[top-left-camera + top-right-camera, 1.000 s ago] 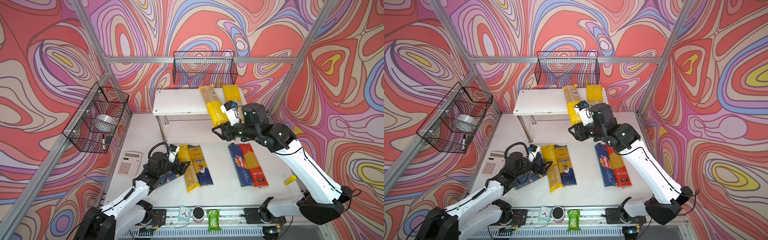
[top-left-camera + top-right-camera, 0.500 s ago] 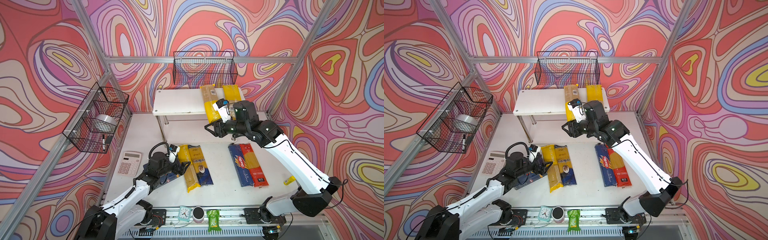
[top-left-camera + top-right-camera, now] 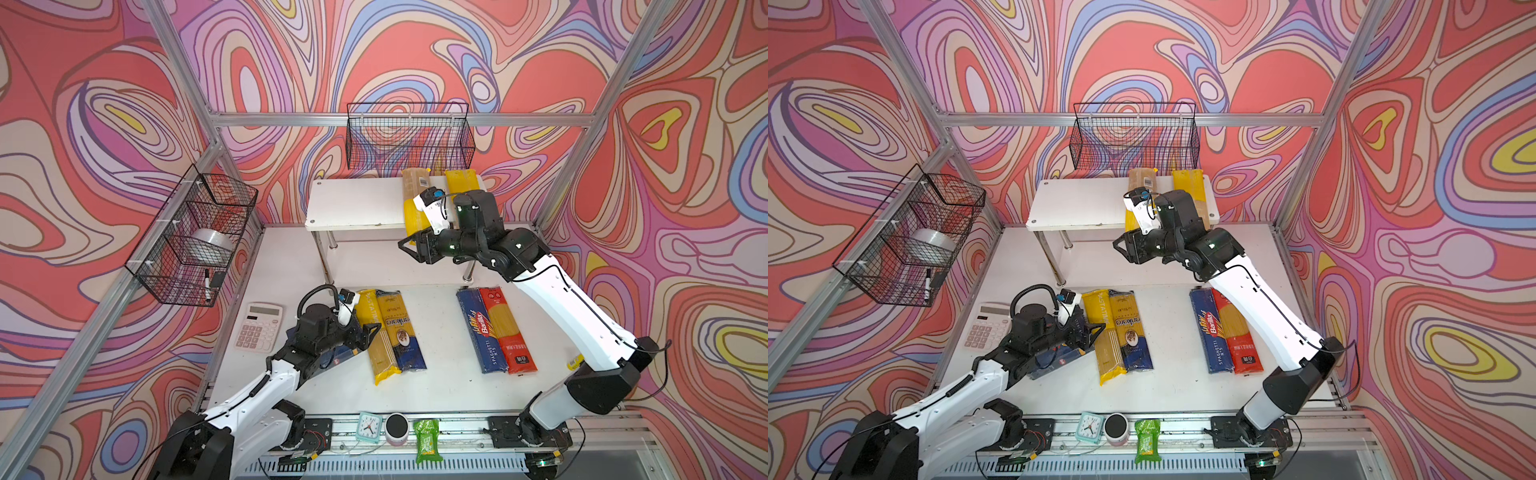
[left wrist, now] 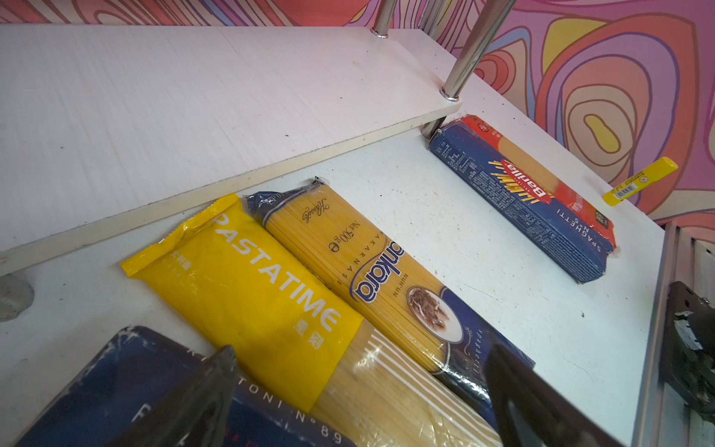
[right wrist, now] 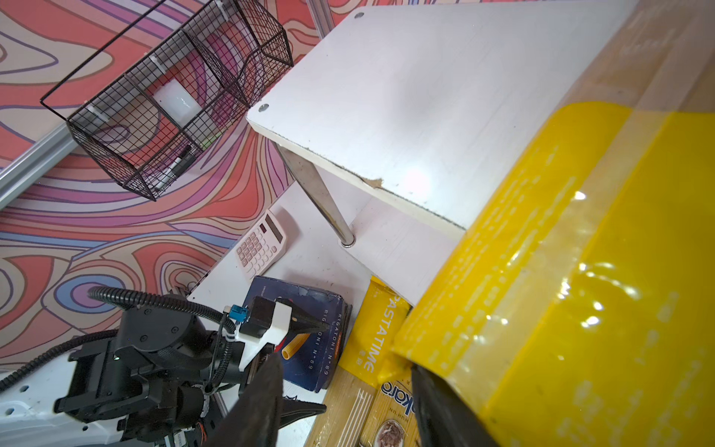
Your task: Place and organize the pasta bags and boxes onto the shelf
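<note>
The white shelf (image 3: 353, 203) stands at the back. On its top board lie two yellow-and-clear bags, one with a barcode (image 3: 415, 195) overhanging the front edge and one further right (image 3: 459, 187). My right gripper (image 3: 409, 249) is part open, with that overhanging end (image 5: 561, 271) between its fingers. On the table lie the Pastatime bag (image 3: 374, 336), the blue-and-gold bag (image 3: 401, 328), the Barilla spaghetti box (image 3: 482, 328) and the red bag (image 3: 509, 328). My left gripper (image 3: 370, 332) hovers open over the rigatoni box (image 3: 1059, 357), largely hidden under the arm.
A black wire basket (image 3: 409, 137) hangs above the shelf, another (image 3: 195, 232) with a tape roll on the left wall. A calculator (image 3: 258, 326) lies left of my left arm. A clock (image 3: 369, 426), a small cylinder (image 3: 396, 428) and a green packet (image 3: 428, 440) sit on the front rail.
My right gripper has swung left along the shelf front, and the overhanging end of the barcode bag has shifted left with it. The left arm has not moved.
</note>
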`<state>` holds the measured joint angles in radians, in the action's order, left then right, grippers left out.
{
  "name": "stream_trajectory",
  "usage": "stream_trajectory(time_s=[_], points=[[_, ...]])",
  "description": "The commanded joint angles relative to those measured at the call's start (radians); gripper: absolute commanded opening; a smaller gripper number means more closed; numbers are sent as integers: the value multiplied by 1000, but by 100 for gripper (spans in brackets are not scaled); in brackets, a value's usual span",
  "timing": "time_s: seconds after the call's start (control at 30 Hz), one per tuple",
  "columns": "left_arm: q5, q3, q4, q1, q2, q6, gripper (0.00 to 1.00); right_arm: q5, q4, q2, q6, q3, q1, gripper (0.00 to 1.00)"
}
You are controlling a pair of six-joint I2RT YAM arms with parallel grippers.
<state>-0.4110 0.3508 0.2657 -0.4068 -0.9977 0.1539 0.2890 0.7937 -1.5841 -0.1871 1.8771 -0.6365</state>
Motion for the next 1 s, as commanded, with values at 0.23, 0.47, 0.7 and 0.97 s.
stream_trajectory(time_s=[0.23, 0.47, 0.7, 0.97], points=[[-3, -11, 15, -3, 11, 4, 100, 22, 5, 10, 1, 53, 9, 55], [-3, -11, 15, -5, 10, 4, 100, 36, 34, 45, -5, 45, 10, 55], [1, -10, 12, -4, 17, 3, 100, 146, 15, 131, -24, -9, 9, 55], [3, -9, 4, -4, 24, 1, 100, 88, 51, 222, -33, -107, 11, 56]])
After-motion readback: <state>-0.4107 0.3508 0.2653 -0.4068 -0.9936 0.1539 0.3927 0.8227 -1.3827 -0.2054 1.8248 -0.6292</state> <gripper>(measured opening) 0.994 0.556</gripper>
